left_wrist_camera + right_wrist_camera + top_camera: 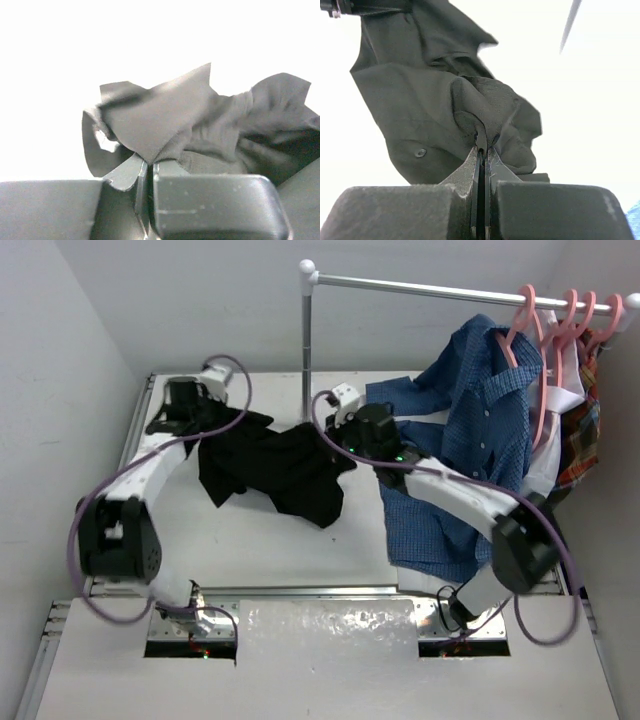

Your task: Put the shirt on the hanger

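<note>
**Both tools clamped on the black shirt, hangers well off to the right**

From the top camera I see the shirt bunched up in the far middle of the worktop, spread between my two arms. The left tool is at its far-left corner and the right tool is at its right edge, near the foot of the rack's upright post.

On the left wrist camera the left tool has its fingers pressed together, with a fold of the shirt pinched between the tips. The cloth fans out crumpled beyond them.

The right wrist camera shows the same thing. The right tool is clamped on a ridge of the shirt, with the fabric rising out of the narrow slit between the fingers. A small button shows on the cloth to the left of the grip.

The middle of the shirt sags toward me. Looking from above, I can't say for certain whether that low edge lies on the worktop or hangs just clear of it.

The pink hangers hang in a group at the right end of the rail, well apart from the shirt. A blue shirt is draped from one of them and spills onto the worktop beneath my right arm. A plaid garment hangs at the far right.
</note>
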`<state>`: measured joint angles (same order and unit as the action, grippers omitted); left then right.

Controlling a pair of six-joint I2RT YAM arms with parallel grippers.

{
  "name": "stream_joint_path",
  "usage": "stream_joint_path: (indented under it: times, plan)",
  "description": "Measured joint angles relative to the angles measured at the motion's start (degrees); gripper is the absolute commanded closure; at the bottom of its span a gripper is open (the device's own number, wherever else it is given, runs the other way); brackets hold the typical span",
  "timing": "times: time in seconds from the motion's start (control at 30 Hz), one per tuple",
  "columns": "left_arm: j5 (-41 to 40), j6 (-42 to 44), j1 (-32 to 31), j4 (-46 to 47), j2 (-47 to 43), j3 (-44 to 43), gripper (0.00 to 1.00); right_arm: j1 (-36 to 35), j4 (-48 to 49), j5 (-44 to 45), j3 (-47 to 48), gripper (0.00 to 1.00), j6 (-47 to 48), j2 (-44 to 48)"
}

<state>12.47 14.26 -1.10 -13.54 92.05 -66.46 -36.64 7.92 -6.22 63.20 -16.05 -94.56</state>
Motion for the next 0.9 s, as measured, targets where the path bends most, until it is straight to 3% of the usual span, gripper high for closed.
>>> stream_joint_path:
  times: [0.2,0.33,0.57,0.77,0.83,0.9]
  plan:
    - [-0.33,-1.14,2.97,0.59,-16.06,-4.44,1.00,0.02,5.29,3.48,-8.17,1.00,7.39,19.23]
    - [0.70,-1.53,2.99,0.72,-21.68,-7.39,1.00,0.02,6.88,4.74,-12.87,1.00,11.89,25.40]
    - [3.34,-2.56,2.97,-1.81,-21.77,-8.44,1.00,0.02,6.19,5.27,-15.52,1.00,16.72,27.80]
    - [3.32,-2.23,2.97,-4.61,-21.24,-8.48,1.00,-0.04,2.60,12.11,-15.50,1.00,17.11,28.02]
    - [4.31,-1.49,2.89,-5.14,-21.44,-8.48,1.00,-0.04,1.25,12.59,-15.65,0.95,16.72,28.02]
    - [5.01,-0.57,1.49,-5.86,-21.66,-8.31,1.00,-0.02,0.22,12.61,-16.24,0.82,15.61,28.04]
